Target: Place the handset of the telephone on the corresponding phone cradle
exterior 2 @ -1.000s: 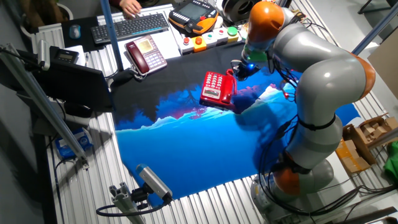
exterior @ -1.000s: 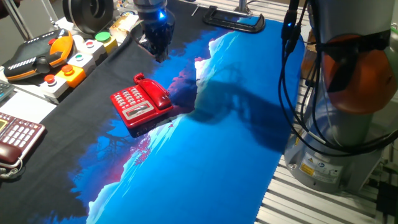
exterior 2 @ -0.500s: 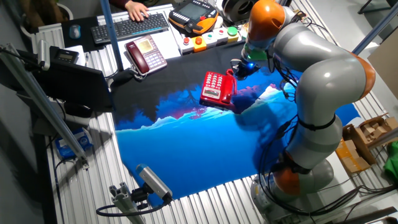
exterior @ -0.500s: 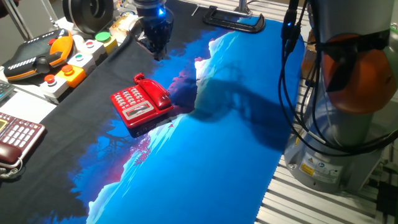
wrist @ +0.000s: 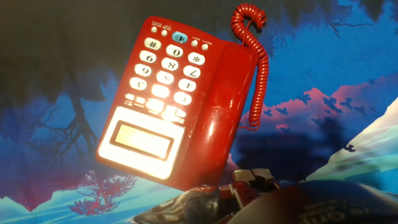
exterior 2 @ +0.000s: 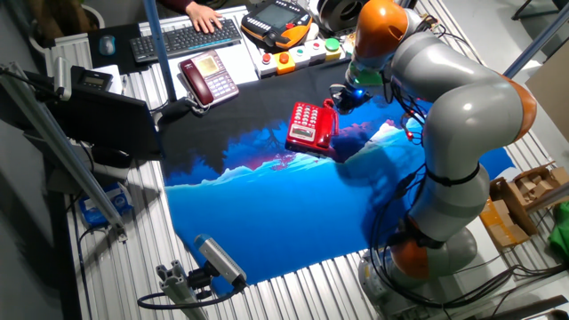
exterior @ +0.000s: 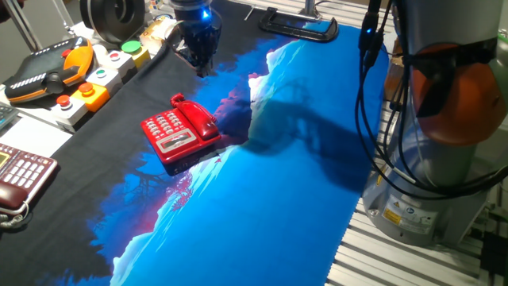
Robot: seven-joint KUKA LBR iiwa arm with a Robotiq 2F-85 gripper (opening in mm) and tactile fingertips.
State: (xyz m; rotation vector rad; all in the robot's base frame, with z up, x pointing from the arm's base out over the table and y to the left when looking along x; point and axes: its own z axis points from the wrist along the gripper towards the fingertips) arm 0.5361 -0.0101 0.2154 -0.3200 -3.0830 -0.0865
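red handset (wrist: 219,118) already lies along the cradle (wrist: 233,62) of the phone (exterior: 179,131), below and apart from the pincer (exterior: 198,57), which holds nothing, its jaws shut, so descending could knock it off.

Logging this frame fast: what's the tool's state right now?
Tool: holding nothing, raised behind the telephone; closed.
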